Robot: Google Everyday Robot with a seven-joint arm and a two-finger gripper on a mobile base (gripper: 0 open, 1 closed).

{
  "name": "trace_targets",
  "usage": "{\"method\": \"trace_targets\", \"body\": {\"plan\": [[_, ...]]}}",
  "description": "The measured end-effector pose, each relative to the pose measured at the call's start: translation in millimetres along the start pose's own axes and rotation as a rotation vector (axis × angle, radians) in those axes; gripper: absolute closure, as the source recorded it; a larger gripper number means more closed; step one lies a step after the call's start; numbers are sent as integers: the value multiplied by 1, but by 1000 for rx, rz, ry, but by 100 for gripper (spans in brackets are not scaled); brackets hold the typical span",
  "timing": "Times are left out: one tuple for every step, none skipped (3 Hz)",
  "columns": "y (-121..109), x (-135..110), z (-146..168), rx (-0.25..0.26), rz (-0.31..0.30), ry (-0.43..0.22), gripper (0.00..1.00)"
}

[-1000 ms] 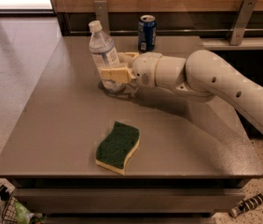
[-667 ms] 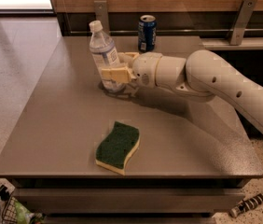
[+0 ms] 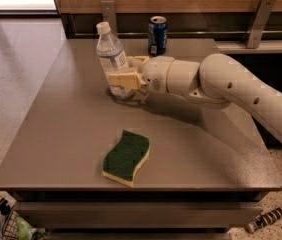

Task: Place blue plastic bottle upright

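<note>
I see the blue plastic bottle (image 3: 111, 51) at the table's (image 3: 56, 134) back-centre: clear, white cap, leaning slightly left. Gripper (image 3: 121, 70) is clamped on its lower half. The near finger (image 3: 123, 79) hides the label bottom, the base is hard to read, and the arm is cut off at right.

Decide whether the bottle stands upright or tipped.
Upright, slightly tilted: the blue plastic bottle rests base-down on the table, cap up, gripper clasping its lower body.
</note>
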State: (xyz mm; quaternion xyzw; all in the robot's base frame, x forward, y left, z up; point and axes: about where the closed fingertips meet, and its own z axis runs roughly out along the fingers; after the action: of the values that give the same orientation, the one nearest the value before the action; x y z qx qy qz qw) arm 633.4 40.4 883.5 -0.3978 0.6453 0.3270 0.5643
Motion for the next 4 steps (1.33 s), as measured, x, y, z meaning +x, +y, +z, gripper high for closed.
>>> {"method": "trace_targets", "body": {"plan": [[0, 0, 0, 0, 0, 0, 100], [0, 0, 0, 0, 0, 0, 100], [0, 0, 0, 0, 0, 0, 86], [0, 0, 0, 0, 0, 0, 63]]}}
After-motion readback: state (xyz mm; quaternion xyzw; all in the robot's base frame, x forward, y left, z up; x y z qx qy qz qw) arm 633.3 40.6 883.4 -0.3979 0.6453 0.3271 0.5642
